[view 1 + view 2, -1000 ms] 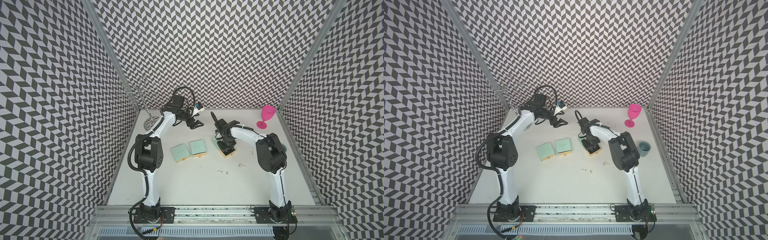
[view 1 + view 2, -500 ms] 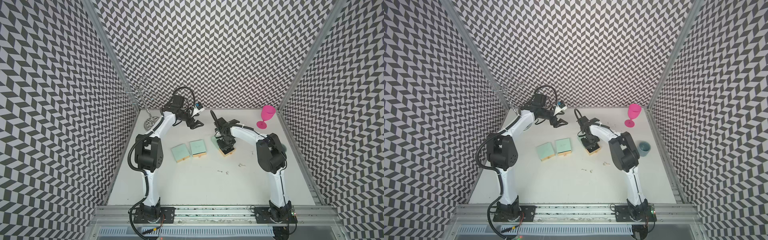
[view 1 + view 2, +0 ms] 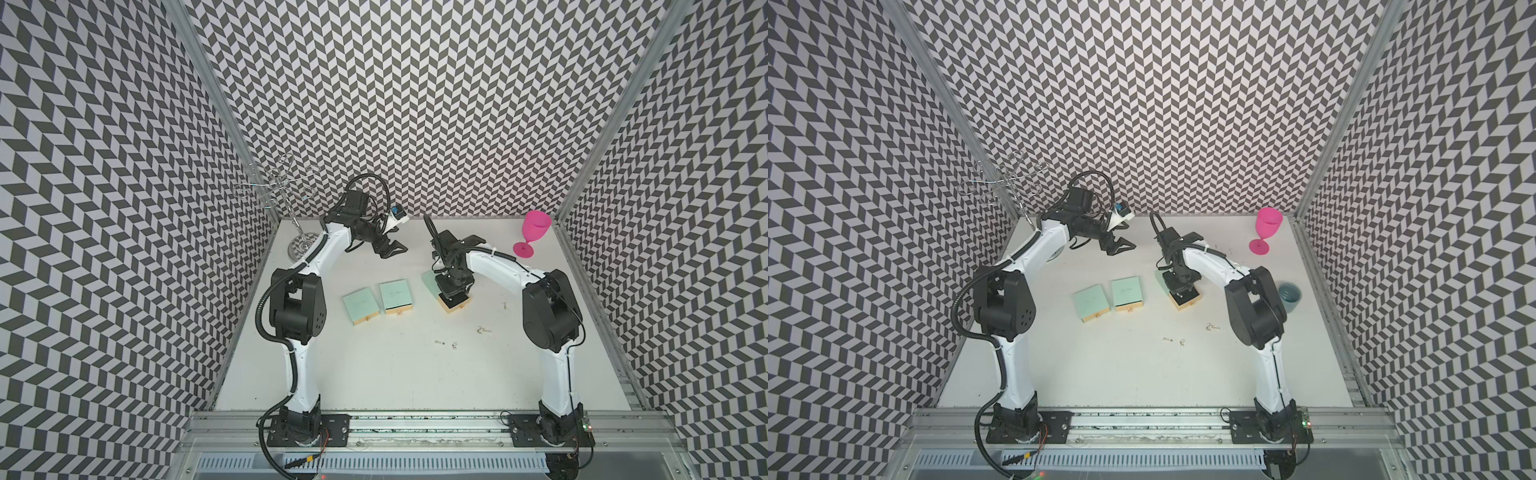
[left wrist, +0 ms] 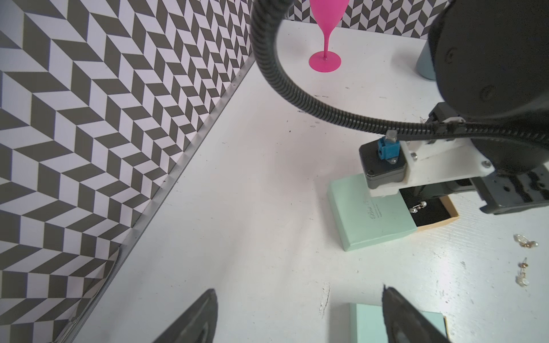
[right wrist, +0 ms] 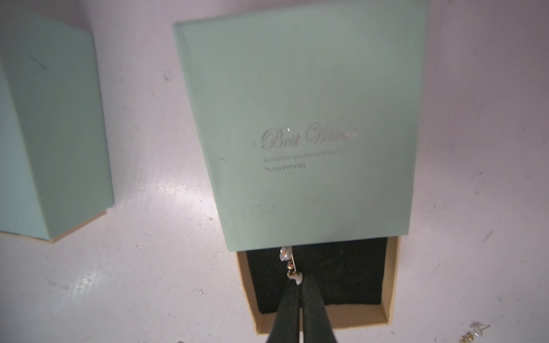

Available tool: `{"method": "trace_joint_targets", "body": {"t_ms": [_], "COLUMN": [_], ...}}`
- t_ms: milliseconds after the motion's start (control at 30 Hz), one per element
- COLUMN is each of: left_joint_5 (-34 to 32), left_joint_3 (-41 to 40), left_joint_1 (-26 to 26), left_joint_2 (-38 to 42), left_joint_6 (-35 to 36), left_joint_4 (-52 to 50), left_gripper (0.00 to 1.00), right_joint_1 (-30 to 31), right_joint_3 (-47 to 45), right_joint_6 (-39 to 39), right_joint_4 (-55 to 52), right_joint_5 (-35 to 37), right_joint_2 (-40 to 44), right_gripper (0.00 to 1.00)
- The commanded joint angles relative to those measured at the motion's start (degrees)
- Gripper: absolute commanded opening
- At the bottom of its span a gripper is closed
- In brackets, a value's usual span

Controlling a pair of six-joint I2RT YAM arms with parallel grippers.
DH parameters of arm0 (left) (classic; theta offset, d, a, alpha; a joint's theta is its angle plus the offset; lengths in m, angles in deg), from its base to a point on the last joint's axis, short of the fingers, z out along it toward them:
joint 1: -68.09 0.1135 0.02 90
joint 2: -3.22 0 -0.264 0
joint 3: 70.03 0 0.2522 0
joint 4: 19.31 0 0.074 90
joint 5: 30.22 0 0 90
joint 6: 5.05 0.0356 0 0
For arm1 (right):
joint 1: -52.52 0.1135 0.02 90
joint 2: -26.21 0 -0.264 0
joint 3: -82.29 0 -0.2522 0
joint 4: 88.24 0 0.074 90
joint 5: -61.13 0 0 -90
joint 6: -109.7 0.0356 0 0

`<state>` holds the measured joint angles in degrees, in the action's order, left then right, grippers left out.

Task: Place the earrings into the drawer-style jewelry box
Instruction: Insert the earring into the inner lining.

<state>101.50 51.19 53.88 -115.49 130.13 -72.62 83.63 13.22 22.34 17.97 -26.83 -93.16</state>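
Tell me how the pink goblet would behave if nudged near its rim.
Probably tips easily: the pink goblet stands upright on a thin stem over a small foot, with its bowl widest on top. It looks like matte plastic, so likely light and not brittle. Once down, it may roll in a curve.

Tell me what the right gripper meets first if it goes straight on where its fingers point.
Probably the open drawer's black lining, just beyond the earring pinched in the right gripper; depth is unclear.
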Motion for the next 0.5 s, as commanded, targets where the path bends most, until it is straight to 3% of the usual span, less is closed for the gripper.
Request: {"method": "trace_joint_targets", "body": {"t_ms": [0,467], "left_joint_5": [0.65,0.27], "left_joint_3": [-0.29,-1.21], "left_joint_1": [-0.15,-0.66], "left_joint_2": [0.51,1.23], "left_joint_6": [1.22,1.58], "left_joint_4": [-0.97,-1.41], "left_gripper": [0.87,0.87], "right_joint_1": [0.23,0.22], "right_joint_3": [-2.16,-2.51], "right_joint_6": [1.09,0.38], "right_joint_4": [1.45,3.08], "right_joint_5": [-0.78,-3.93], "right_joint_2": [1.97,0.00], "right_gripper": [0.08,0.07]}}
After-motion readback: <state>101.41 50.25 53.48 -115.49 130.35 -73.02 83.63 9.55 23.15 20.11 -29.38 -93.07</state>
